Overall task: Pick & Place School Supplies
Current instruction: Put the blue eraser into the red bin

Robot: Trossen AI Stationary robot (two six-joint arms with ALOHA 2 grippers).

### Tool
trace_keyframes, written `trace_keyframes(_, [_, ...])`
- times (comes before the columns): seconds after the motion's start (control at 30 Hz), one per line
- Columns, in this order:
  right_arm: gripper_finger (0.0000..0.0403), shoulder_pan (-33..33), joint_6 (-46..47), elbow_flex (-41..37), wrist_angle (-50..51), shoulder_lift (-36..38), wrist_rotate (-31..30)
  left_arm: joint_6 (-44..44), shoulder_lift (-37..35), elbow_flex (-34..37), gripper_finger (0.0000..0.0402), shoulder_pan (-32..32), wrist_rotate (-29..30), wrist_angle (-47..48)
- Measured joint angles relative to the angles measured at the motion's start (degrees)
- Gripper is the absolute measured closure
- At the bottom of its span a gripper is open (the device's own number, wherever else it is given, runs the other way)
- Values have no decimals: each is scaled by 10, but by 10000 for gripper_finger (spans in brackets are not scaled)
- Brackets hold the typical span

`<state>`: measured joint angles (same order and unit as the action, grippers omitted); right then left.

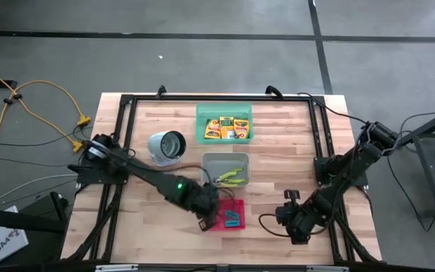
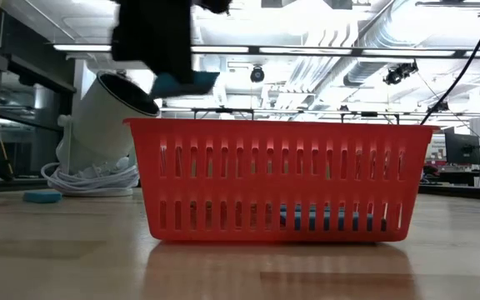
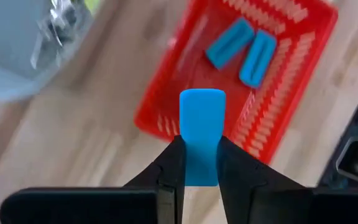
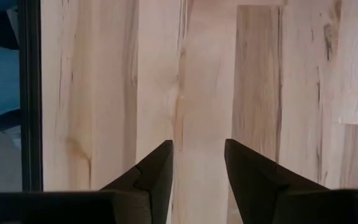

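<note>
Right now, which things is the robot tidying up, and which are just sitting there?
For the job:
- blue piece held in the left gripper above the red tray
- two blue pieces already in that tray
- blue piece on the table
- crayon boxes in the green tray
- pliers in the grey tray

Just sitting there:
- white cup
- right gripper, empty

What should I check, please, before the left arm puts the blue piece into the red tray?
1. Left end effector grips the light-blue piece: ok.
2. Piece is above the red tray: cannot tell; it seems near the rim.
3. Free floor inside the tray beside the two blue pieces: ok.
4. Right end effector is away from the tray, over bare table, holding nothing: ok.
5. Tray stands flat: ok.
</note>
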<state>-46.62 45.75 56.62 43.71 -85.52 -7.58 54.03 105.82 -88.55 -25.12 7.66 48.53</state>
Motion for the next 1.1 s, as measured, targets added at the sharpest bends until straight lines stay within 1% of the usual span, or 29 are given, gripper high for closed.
trace_keyframes(0.17, [266, -17, 12, 0, 0, 0, -14, -54, 0, 0, 341, 31, -10, -45])
trace_keyframes(0.27, [266, -26, 12, 0, 0, 0, -28, -95, 0, 0, 341, 42, -25, -79])
trace_keyframes(0.37, [266, -31, 22, 0, 2, 0, -38, -131, 8, 0, 341, 46, -44, -104])
trace_keyframes(0.5, [266, -36, 27, 0, 9, 0, -43, -167, 25, 0, 341, 43, -56, -108])
trace_keyframes(0.67, [266, -36, 27, 0, 14, 0, -45, -174, 53, 0, 341, 47, -76, -109])
trace_keyframes(0.83, [266, -36, 27, 0, 15, 0, -45, -201, 77, 0, 340, 49, -88, -108])
trace_keyframes(1.1, [266, -36, 27, 0, 15, 0, -45, -211, 89, 0, 317, 56, -103, -106])
